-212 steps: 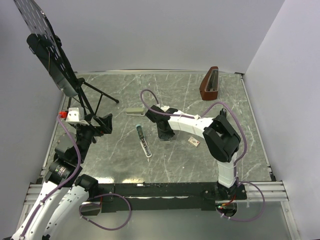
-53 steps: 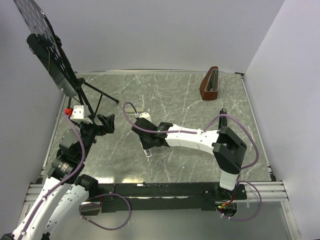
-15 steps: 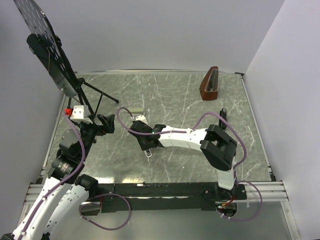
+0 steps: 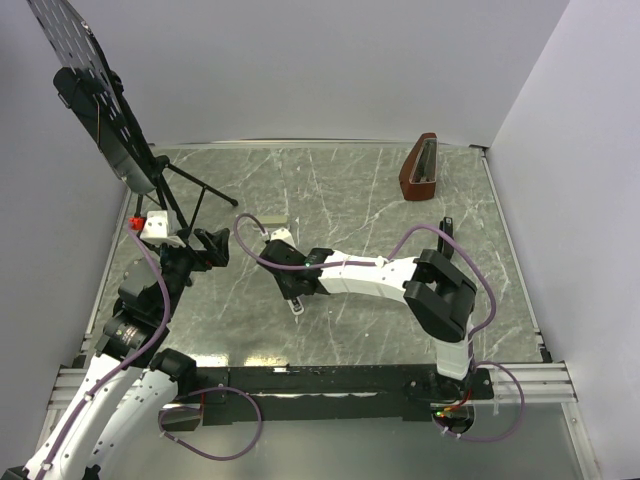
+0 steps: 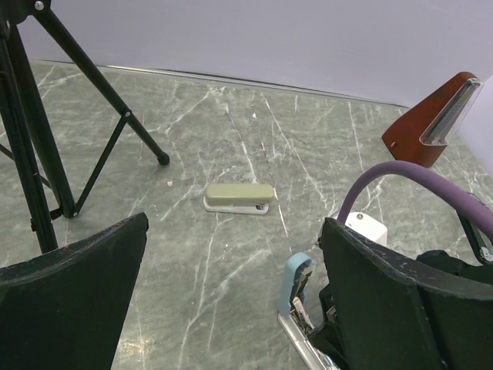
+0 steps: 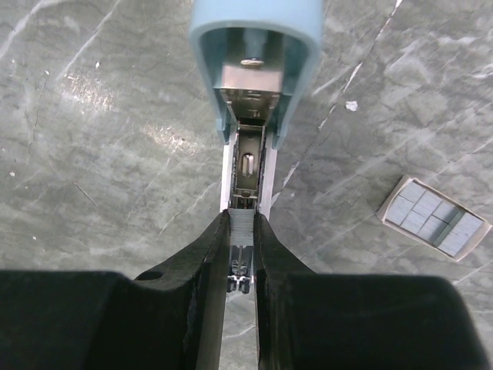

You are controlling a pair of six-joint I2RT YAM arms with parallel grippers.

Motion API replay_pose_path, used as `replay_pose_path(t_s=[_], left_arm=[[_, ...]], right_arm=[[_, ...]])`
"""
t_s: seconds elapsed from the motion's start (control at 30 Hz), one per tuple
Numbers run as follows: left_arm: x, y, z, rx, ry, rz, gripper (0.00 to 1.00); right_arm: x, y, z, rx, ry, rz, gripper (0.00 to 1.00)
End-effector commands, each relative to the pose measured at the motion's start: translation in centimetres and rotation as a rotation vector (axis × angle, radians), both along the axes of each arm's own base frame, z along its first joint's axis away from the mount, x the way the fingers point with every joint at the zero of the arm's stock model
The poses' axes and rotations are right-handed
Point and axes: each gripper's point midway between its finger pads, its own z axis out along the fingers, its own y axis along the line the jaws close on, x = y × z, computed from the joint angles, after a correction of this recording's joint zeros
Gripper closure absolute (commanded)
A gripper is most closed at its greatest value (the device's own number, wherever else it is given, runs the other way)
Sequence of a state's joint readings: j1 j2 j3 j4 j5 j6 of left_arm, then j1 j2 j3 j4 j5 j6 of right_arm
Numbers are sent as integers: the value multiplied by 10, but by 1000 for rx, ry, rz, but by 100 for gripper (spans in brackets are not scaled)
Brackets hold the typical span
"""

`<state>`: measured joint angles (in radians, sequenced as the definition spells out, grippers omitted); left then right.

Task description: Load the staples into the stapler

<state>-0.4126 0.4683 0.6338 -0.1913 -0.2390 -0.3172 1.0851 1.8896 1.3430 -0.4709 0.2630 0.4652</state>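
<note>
Several strips (image 6: 435, 217) in box (image 6: 385, 208), staples (image 6: 241, 222) nipped by right pincer (image 6: 241, 231) over stapler (image 6: 254, 31) rail, left pincer (image 5: 235, 225) spread

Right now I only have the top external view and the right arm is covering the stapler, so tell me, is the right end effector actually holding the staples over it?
Observer: Yes. The right wrist view shows the right end effector pinching the staples, in line with the open rail of the stapler.
Operator: Okay, and is the left end effector carrying anything?
Observer: No. The left wrist view shows the left end effector open, with nothing between its fingers.
</note>
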Motion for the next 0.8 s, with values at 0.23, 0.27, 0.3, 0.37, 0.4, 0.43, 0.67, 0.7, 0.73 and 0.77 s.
replay_pose_path(t_s=[0.23,0.27,0.3,0.37,0.4,0.43,0.67,0.7,0.73,0.77], left_arm=[[0,-1,12,-14,-43,-7,1],[0,-1,12,-14,-43,-7,0],[0,0,12,-14,-43,-7,0],[0,-1,12,-14,-43,-9,1],[0,-1,12,-14,-43,-9,1],[0,-1,12,-14,-43,-9,1],[0,-1,11,-13,-40,-7,1],[0,-1,11,-13,-41,-7,1],[0,-1,11,-13,-40,-9,0],[0,-1,11,-13,-41,-9,1]], right_arm=[[9,12,25,55,-59,14,84],[9,12,24,54,-58,14,84],[9,13,24,54,-55,15,84],[9,13,21,50,-52,22,84],[8,14,22,53,-51,21,84],[8,14,21,53,-50,23,84],[8,10,15,34,-48,17,84],[8,10,15,32,-49,20,84],[8,9,14,32,-48,17,84],[8,9,13,28,-47,18,84]])
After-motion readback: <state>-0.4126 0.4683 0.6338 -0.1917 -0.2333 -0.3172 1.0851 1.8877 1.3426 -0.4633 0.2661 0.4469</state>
